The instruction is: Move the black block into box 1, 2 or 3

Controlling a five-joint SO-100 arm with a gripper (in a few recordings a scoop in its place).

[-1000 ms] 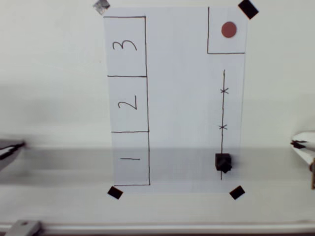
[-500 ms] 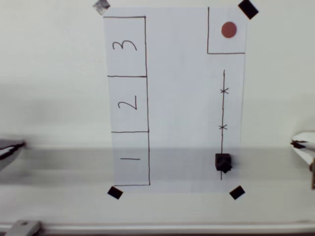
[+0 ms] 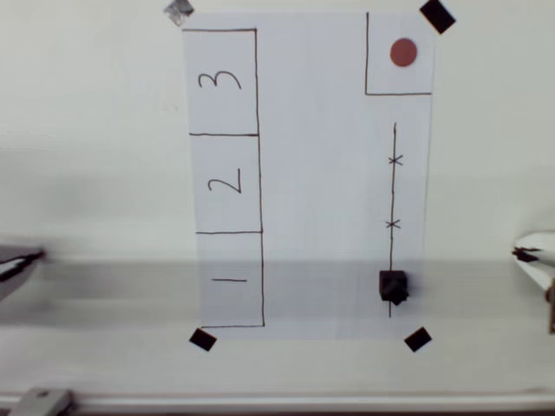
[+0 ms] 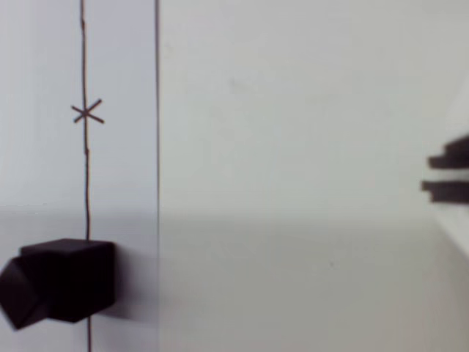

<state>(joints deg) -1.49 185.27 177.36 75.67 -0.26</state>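
Nothing has moved: black block (image 3: 393, 286) sits on the drawn line (image 3: 393, 191) (gripper state: shut, empty).

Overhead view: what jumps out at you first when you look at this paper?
The red dot in the drawn square at the paper's top right corner stands out most. Next comes the black block, sitting low on the pen line with the crosses, far across from the box marked 1 on the left.
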